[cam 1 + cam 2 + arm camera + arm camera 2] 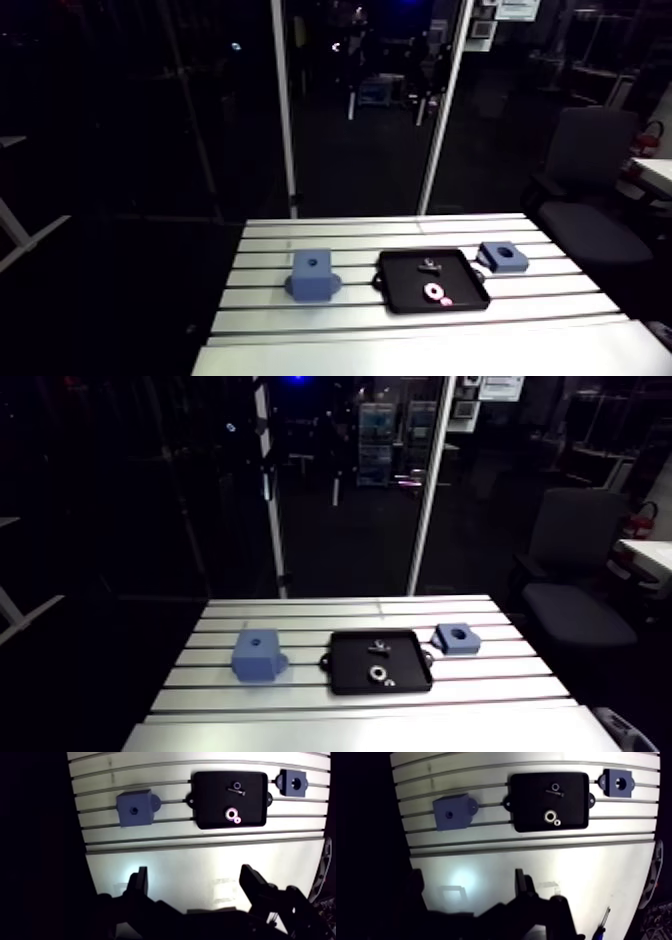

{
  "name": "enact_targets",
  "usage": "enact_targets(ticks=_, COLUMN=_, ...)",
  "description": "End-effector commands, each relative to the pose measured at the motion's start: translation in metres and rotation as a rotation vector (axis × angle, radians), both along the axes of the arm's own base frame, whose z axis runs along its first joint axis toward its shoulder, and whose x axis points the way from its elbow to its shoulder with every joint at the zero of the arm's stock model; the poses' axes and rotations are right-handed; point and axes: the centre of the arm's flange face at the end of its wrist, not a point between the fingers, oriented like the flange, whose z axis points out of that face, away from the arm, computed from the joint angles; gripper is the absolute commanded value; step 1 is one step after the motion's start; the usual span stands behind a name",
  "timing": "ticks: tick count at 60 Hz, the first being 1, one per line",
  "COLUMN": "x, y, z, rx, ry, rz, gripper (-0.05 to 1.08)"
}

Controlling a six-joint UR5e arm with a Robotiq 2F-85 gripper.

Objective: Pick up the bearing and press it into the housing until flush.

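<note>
The end effector hangs high above the bare near part of the bench, its two fingers spread wide with nothing between them, well apart from every part; that height likely serves to take in the whole layout before any approach. In the arm view a black tray lies mid-bench. The bearing lies flat in it toward 6 o'clock, a small ring touching or just beside it, and a small dark part rests toward 12 o'clock. The tray seems there to keep loose parts from rolling into the bench slots. At the tray's 2 o'clock, just beside its rim, sits the blue housing, its wide bore facing up, ready to take the bearing from above. At 9 o'clock stands a taller blue block with a narrow hole, probably too small for the bearing. The pick has not begun; a flat-lying bearing calls for a straight descent with the fingers straddling its rim.
</note>
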Motion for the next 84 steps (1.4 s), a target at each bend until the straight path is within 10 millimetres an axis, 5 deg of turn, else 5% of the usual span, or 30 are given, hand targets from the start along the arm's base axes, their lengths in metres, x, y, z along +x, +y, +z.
enact_targets(ticks=1, x=0.000, y=-0.001, z=-0.005, rx=-0.001, ry=-0.009, rz=0.009, gripper=0.01)
enact_targets(ticks=12, x=0.000, y=0.004, z=-0.022, rx=0.055, ry=-0.014, rz=0.018, gripper=0.01)
enact_targets(ticks=24, x=0.006, y=0.020, z=-0.069, rx=0.097, ry=0.006, rz=0.096, gripper=0.01)
enact_targets(ticks=29, x=0.009, y=0.047, z=-0.098, rx=0.094, ry=0.006, rz=0.089, gripper=0.01)
enact_targets(ticks=37, x=0.011, y=0.070, z=-0.117, rx=0.093, ry=0.027, rz=0.074, gripper=0.01)
enact_targets(ticks=84, x=0.024, y=0.102, z=-0.192, rx=0.091, ry=0.063, rz=0.114, gripper=0.01)
